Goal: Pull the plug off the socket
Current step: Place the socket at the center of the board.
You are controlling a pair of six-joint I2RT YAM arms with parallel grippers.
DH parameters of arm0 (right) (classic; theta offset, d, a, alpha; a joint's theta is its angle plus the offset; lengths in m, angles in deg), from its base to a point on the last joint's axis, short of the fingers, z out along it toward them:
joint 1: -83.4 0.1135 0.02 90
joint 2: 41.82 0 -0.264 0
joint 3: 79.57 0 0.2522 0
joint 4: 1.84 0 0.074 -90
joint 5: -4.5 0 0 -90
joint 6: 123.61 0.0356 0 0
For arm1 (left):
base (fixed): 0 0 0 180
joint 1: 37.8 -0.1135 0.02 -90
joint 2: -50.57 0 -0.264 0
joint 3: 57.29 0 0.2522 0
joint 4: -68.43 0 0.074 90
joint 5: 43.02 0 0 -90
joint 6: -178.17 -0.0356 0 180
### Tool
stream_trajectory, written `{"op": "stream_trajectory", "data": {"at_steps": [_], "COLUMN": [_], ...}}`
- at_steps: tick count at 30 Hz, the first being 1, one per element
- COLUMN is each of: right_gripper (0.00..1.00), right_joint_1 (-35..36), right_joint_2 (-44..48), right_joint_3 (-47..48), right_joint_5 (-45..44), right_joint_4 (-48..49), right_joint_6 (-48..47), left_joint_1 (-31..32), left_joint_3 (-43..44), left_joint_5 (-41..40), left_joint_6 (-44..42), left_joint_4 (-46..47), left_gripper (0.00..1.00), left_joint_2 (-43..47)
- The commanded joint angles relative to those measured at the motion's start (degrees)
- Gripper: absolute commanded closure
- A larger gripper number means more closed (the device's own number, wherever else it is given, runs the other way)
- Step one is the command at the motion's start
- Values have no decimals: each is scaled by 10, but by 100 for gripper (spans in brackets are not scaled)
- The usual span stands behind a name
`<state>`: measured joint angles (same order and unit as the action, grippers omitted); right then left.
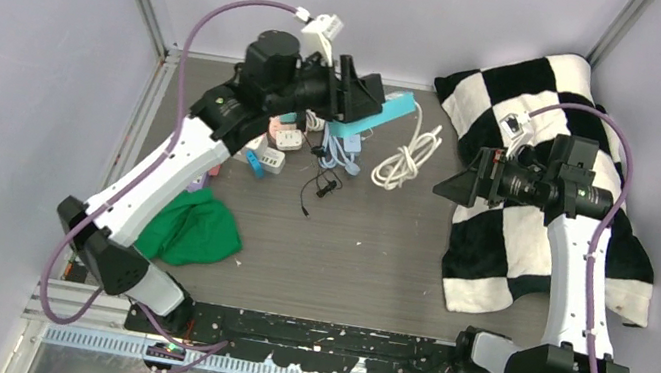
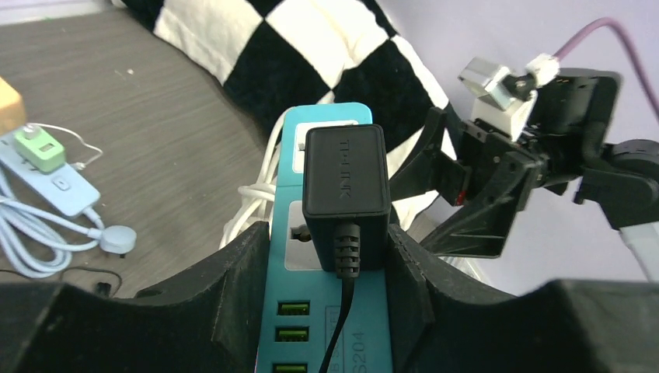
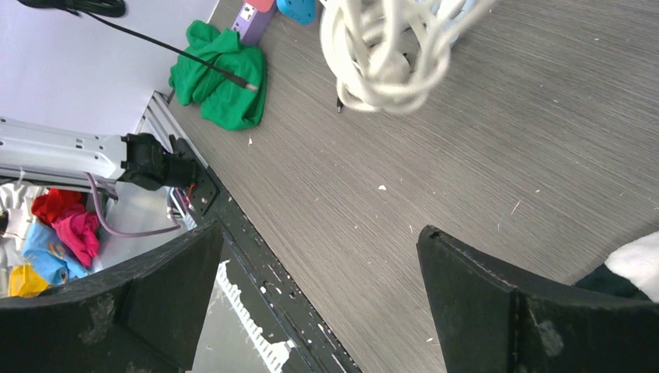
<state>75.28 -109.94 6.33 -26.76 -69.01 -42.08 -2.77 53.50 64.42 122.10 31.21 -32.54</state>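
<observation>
While the left arm reaches far back, its fingers (image 2: 241, 303) clamp the teal power strip (image 2: 326, 311) holding a black plug (image 2: 346, 175); the right arm's fingers (image 3: 474, 303) hover spread apart above the worktop (image 3: 466, 140).

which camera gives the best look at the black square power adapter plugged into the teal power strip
The left wrist view: the black square power adapter fills the centre, seated in the teal power strip between the left gripper fingers. In the top external view the arm hides it. The right wrist view misses it.
</observation>
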Motion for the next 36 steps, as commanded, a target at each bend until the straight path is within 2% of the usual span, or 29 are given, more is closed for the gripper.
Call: {"op": "stream_trajectory", "data": {"at_steps": [1, 7, 15, 19, 25, 30, 36], "right_gripper": [1, 0, 0, 0, 1, 0, 0], "right_joint_1": [-13, -27, -33, -34, -34, -34, -34], "right_joint_2": [23, 24, 25, 25, 22, 22, 23], "right_joint_3": [-10, -18, -41, -52, -69, -85, -102], "right_joint_5": [12, -9, -14, -17, -20, -24, -27], "right_joint_4": [32, 46, 61, 65, 78, 88, 94], "right_joint_6": [17, 26, 32, 32, 38, 38, 34], "left_joint_1": [31, 79, 93, 93, 102, 128, 164], "left_joint_3": [13, -49, -215, -306, -373, -420, -436], "left_joint_5": [-18, -35, -82, -139, -253, -285, -306], "left_joint_6": [16, 34, 66, 77, 67, 27, -19], "left_joint_4": [113, 200, 328, 332, 256, 254, 277], "left_gripper": [100, 100, 100, 100, 100, 100, 100], "left_joint_2": [-31, -61, -72, -56, -21, -13, -55]}}
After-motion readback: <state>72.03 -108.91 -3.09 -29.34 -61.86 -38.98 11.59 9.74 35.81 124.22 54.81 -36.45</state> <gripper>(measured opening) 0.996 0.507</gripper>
